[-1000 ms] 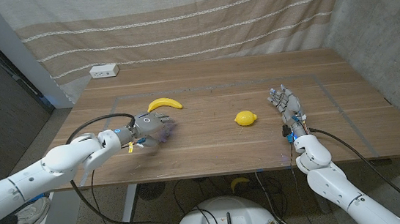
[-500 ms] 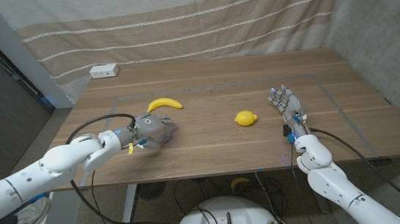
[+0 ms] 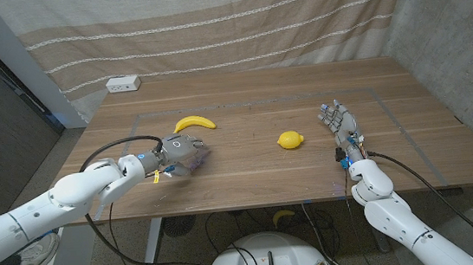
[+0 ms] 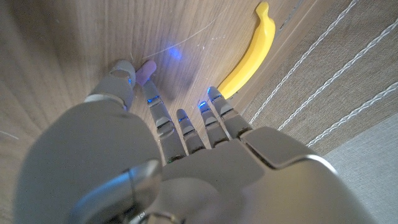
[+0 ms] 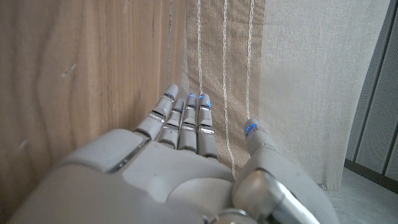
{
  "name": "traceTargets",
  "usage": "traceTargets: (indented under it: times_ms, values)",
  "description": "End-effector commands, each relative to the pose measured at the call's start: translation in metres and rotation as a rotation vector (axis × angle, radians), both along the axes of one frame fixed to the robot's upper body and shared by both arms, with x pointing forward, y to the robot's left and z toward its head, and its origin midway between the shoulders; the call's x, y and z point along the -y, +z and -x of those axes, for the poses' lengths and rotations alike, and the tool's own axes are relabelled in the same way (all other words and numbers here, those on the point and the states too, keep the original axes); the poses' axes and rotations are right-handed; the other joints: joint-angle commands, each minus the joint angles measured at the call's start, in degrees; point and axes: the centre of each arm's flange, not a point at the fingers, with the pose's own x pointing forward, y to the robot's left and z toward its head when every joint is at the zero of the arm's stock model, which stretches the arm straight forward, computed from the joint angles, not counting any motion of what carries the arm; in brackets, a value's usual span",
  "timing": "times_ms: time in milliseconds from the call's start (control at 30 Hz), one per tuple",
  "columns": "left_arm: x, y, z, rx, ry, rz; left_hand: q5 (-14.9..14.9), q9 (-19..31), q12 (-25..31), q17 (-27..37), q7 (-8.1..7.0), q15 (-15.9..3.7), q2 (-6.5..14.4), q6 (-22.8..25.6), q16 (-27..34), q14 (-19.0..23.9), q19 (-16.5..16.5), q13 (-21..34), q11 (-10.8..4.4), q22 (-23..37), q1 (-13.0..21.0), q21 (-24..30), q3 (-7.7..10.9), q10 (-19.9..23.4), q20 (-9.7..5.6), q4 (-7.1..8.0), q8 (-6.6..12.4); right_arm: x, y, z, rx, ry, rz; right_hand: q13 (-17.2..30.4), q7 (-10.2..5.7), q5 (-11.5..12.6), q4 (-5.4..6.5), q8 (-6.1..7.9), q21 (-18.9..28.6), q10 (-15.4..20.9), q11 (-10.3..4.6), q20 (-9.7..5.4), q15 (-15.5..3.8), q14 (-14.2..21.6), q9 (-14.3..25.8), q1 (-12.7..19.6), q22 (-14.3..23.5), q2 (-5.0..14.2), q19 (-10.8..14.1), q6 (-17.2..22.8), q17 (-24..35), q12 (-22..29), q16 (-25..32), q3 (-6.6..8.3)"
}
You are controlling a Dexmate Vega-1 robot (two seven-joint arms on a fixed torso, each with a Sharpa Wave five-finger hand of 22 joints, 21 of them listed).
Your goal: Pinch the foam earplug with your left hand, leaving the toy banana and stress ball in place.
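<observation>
Pale purple foam, soft and nearly weightless, is what the earplug (image 4: 148, 70) looks to be: a small stub lying on the wooden desk (image 3: 258, 178), just off the tips of the left hand (image 3: 182, 152), between thumb and the nearest finger. That hand's fingers (image 4: 152, 99) are spread and reach toward it, closed on nothing as far as the left wrist view shows; whether a tip touches the plug I cannot tell. It should squash under any squeeze and skid or roll if nudged, so a light pinch across its middle, thumb against one finger, seems the safest hold (a hard one would only flatten it). The toy banana (image 3: 194, 123) lies just beyond the hand, the yellow stress ball (image 3: 289, 139) mid-desk, and the right hand (image 3: 339, 123) stands with fingers apart, holding nothing.
</observation>
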Motion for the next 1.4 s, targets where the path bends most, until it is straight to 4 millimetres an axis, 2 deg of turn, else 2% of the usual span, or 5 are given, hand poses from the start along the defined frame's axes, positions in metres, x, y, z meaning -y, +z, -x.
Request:
traceTargets:
  times_ms: [33,300,967,1133,1400]
  values:
    - [-0.007,-0.010,-0.009,-0.005,0.049,-0.019,0.1,0.1,0.0,0.2,0.33,-7.20,0.4,0.4,0.2,0.3,0.3,0.0,0.14,0.2,0.8,-0.1,-0.20,0.3,0.10,0.17,-0.01,-0.001,0.000,0.001,-0.005,-0.009,0.003,0.1,-0.17,0.0,-0.01,0.00,0.0,0.5,0.17,-0.13,0.21,0.6,0.2,-0.3,0.4,-0.37,0.6,0.5,0.1,0.1,-0.3,0.28]
    - [-0.006,-0.014,-0.011,-0.045,0.031,-0.006,0.2,0.1,0.1,0.2,0.29,-7.23,0.8,1.7,0.1,0.5,0.4,0.0,0.04,0.2,1.0,-0.1,-0.33,0.8,0.08,0.22,0.20,-0.001,0.002,0.004,0.002,-0.019,0.011,0.1,0.04,0.0,-0.02,0.05,-0.1,0.7,0.22,-0.09,0.21,0.7,0.2,-0.3,0.4,-0.38,0.6,0.7,0.1,0.1,-0.3,0.30]
    - [0.004,-0.006,-0.004,-0.078,-0.002,0.004,-0.2,0.1,-0.5,0.2,0.12,-7.18,-0.6,-0.1,-0.1,0.3,0.2,0.0,0.21,0.2,-0.1,-0.2,-2.09,0.0,-0.01,0.47,-1.69,0.000,0.003,0.004,0.014,-0.026,0.003,0.1,-0.09,0.0,-0.01,0.02,-0.4,0.8,0.37,-0.07,0.15,0.8,0.2,-0.4,0.4,-0.40,0.7,0.9,0.1,0.1,-0.4,0.31]
    - [0.002,-0.009,-0.005,-0.057,-0.005,0.007,0.2,0.1,0.0,0.2,1.16,-7.23,0.8,3.3,0.1,1.1,0.6,0.0,0.04,0.2,1.4,-0.1,-1.62,1.5,0.22,0.11,-1.04,0.000,0.003,0.002,0.012,-0.022,0.004,0.1,-0.09,0.0,0.00,0.04,-0.5,0.9,0.39,-0.06,0.18,0.9,0.2,-0.4,0.4,-0.39,0.7,1.0,0.1,0.1,-0.4,0.32]
    - [0.001,-0.012,-0.007,-0.064,-0.014,0.031,0.4,0.3,0.2,0.1,0.97,-7.81,1.8,7.1,0.2,2.0,1.4,0.0,-0.25,0.2,2.8,0.1,-1.51,3.3,-0.17,-0.02,-0.39,0.000,0.004,0.002,0.008,-0.022,0.008,0.1,0.00,0.0,0.01,0.01,-0.6,0.9,0.37,-0.06,0.24,0.9,0.3,-0.4,0.4,-0.41,0.8,1.0,0.1,0.1,-0.4,0.32]
